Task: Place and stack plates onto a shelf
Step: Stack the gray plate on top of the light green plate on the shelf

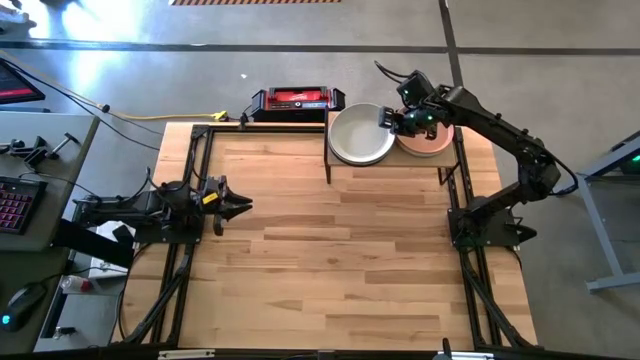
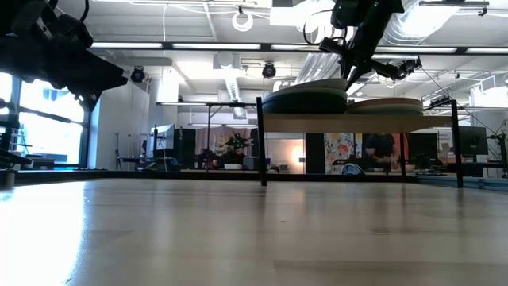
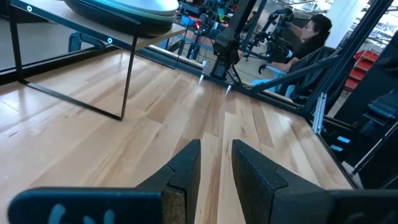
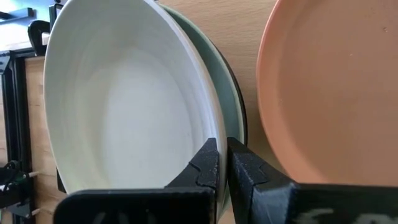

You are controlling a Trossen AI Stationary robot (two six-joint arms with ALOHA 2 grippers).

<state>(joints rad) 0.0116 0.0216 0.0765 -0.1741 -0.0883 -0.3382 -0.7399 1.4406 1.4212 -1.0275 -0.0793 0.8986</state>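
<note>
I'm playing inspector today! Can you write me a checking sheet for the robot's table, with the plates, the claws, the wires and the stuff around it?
Surface: wooden table, bare in the middle.
Job's things: shelf at the far edge holds two plate stacks, off-white plate on top of one, salmon plate on the other.
Clutter: red-and-black box behind the table.
Grippers: right gripper shut on the off-white plate's rim; left gripper holds nothing, at the left edge.
Cables: yellow cable by the box.
Surroundings: seated person, keyboard.

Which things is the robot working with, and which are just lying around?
For the job:
- white plate
- salmon plate
- shelf
- right pincer, shut on the white plate's rim

Just lying around:
- red-and-black box
- keyboard
- left pincer, waiting
</note>
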